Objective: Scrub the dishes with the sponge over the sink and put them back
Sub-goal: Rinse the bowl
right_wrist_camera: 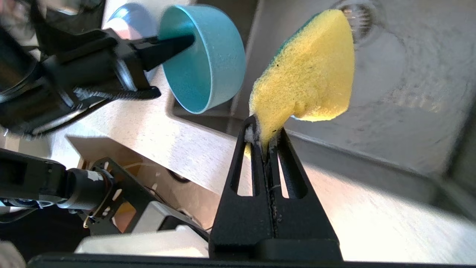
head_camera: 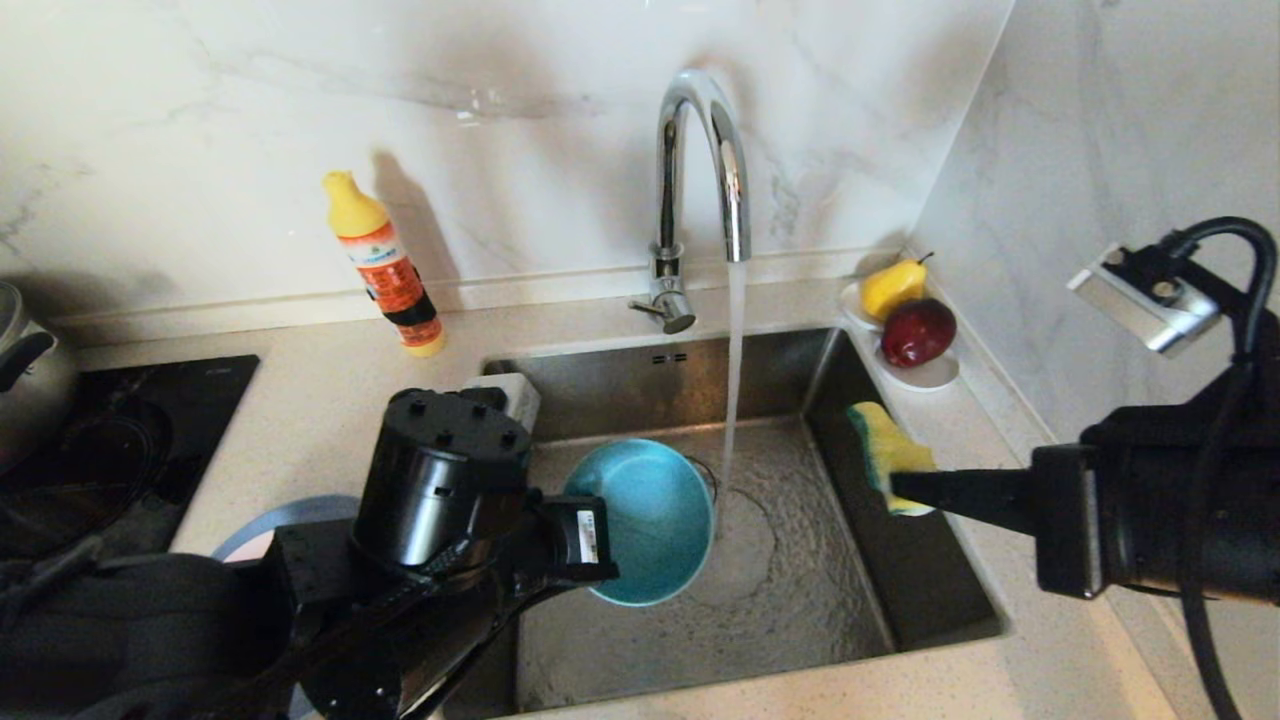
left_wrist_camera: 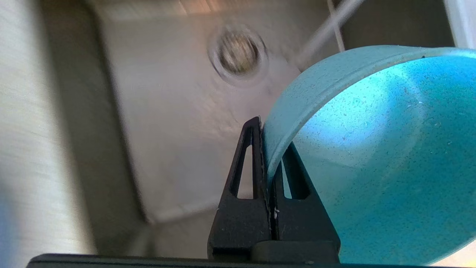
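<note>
My left gripper (left_wrist_camera: pixel 268 149) pinches the rim of the small teal bowl (head_camera: pixel 640 520), one finger inside the wall and one outside, and holds it tipped on its side over the sink (head_camera: pixel 850 620). The bowl's open mouth faces up and back toward me. My right gripper (right_wrist_camera: pixel 264 136) is clamped tight on one corner of the sponge (right_wrist_camera: pixel 306 70), which sticks out past my fingertips, yellow side showing, green side turned away. It hangs over the right edge of the sink, well apart from the bowl.

The tap (head_camera: pixel 700 170) is running, and its stream falls just beyond the bowl's far rim, between my two hands.

My worry is the thin grip on the bowl. I hold only a narrow bit of wet rim, so a firm push from the sponge could twist the bowl out of my fingers and drop it into the basin. The sponge is held by a corner too; pressing hard may fold it or pull it free. Swinging the bowl into the stream could also splash water onto the counter (head_camera: pixel 330 400).
</note>
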Motion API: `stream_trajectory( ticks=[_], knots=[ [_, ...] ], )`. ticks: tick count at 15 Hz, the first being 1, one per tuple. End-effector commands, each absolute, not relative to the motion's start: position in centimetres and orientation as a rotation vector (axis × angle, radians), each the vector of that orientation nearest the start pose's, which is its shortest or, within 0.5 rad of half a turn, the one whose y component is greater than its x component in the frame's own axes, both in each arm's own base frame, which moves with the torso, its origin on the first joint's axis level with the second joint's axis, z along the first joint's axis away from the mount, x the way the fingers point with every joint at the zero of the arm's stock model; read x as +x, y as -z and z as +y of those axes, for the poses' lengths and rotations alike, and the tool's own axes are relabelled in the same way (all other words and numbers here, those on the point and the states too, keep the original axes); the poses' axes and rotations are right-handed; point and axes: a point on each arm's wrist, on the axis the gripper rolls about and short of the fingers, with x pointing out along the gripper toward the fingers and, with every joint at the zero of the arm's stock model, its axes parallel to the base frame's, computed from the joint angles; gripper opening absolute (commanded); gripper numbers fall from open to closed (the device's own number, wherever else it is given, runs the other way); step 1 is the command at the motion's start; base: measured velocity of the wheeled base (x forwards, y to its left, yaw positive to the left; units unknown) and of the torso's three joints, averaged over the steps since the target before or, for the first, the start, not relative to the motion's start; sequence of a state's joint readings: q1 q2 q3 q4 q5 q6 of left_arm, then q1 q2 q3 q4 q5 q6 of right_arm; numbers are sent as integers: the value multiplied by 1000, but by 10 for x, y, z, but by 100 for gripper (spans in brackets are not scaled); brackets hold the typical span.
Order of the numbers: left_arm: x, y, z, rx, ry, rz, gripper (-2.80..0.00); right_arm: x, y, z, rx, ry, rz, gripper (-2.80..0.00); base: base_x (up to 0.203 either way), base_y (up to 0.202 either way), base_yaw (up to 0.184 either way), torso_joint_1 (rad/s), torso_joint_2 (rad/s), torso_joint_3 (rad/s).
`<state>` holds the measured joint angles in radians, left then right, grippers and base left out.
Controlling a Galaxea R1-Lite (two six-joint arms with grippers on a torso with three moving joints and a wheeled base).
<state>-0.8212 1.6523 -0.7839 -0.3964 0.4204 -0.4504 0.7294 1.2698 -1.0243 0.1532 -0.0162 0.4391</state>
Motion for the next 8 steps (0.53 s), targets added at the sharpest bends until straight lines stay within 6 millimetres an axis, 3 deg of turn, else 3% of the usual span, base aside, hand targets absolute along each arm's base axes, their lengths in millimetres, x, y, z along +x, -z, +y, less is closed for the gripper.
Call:
stream_trajectory(
  ticks=[1,3,5,8],
  knots=[
    [215,-166,-218,-188,311,590,-280,122,-283,100,297,-583,472,-280,0,0,0,0,0,0],
    [231,-171,-228,-274,312,702,-280,111,-280,89,305,-569,467,-280,0,0,0,0,0,0],
    [256,-163,-236,-348,257,798,-280,104,-279,82,305,-577,483,-280,0,0,0,0,0,0],
    [287,-147,-243,-401,175,868,-280,109,-277,83,310,-583,501,-280,0,0,0,0,0,0]
  ],
)
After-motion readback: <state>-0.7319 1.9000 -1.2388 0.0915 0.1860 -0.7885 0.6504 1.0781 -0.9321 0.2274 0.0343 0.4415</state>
